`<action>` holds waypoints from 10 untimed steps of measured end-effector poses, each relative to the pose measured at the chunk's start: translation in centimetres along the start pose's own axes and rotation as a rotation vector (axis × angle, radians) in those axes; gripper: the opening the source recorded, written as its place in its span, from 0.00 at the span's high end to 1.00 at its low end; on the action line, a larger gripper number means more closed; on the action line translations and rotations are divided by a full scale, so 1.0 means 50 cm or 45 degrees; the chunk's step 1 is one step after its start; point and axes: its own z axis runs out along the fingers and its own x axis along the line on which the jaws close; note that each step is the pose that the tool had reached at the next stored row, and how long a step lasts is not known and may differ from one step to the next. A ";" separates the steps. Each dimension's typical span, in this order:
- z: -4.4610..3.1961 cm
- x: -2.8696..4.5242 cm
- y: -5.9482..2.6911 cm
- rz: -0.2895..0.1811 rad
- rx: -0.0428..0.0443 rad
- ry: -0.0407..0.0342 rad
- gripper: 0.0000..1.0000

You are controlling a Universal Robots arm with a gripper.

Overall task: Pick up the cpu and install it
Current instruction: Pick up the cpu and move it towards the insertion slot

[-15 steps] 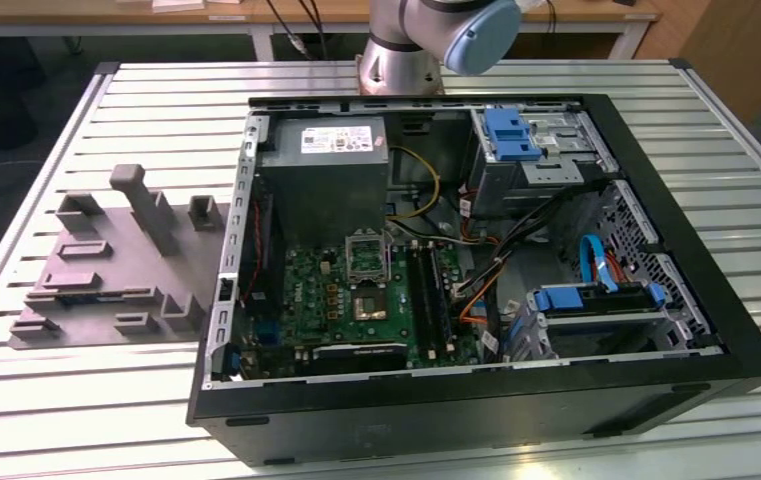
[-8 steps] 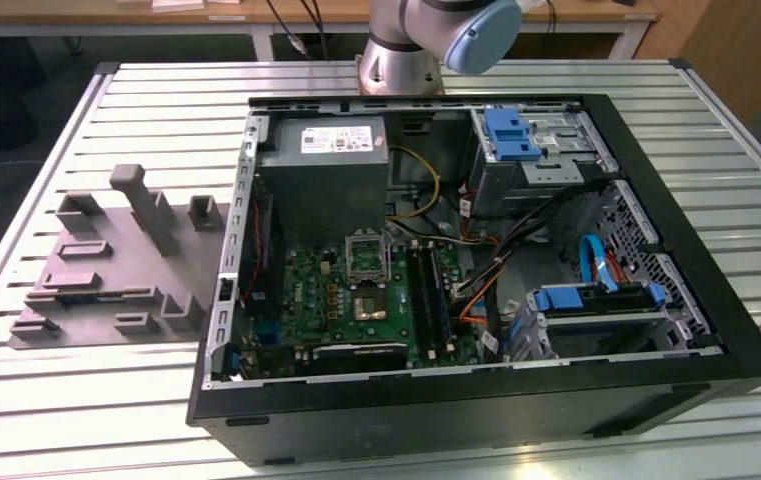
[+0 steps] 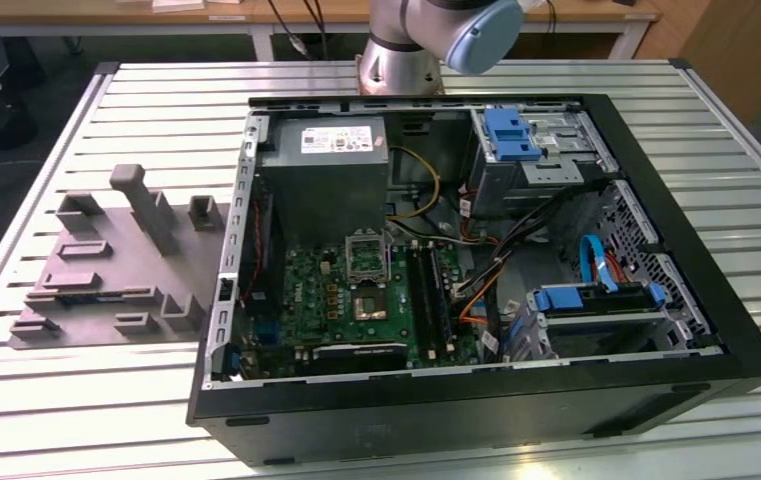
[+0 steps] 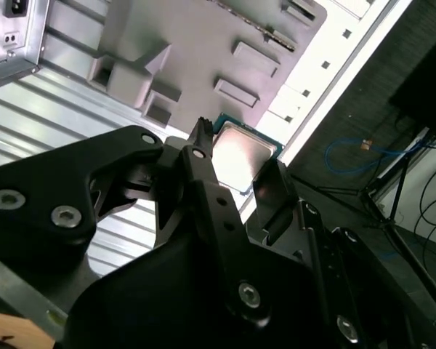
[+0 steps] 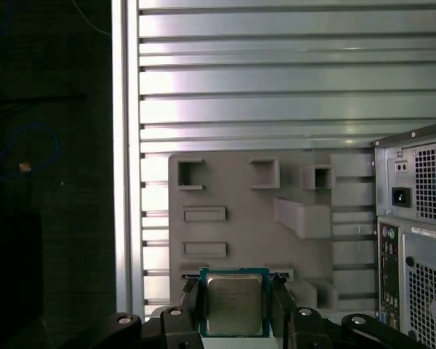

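In both wrist views my gripper [image 5: 234, 309] [image 4: 236, 166] is shut on the cpu [image 5: 234, 299] [image 4: 245, 149], a small square chip with a silvery top and a green rim. A black finger [image 5: 191, 302] presses on each of two opposite edges. The chip hangs in the air above the grey holder plate [image 5: 240, 207] [image 4: 189, 43], near the plate's edge. In the exterior view the open black computer case [image 3: 487, 400] lies on the table, with the silver socket frame [image 3: 367, 255] on its green motherboard [image 3: 340, 300].
The grey plate [image 3: 113, 280] with raised blocks lies at the exterior view's left of the case. The arm's base [image 3: 400, 60] stands behind the case. The case's rear panel [image 5: 421, 218] is beside the plate. Cables and drive bays [image 3: 594, 310] crowd the case's right half.
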 end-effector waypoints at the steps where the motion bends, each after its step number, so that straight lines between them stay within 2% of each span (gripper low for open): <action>1: 0.000 -0.005 0.000 0.000 0.000 0.0001 0.53; 10: 0.000 -0.041 0.002 0.000 0.000 -0.0001 0.53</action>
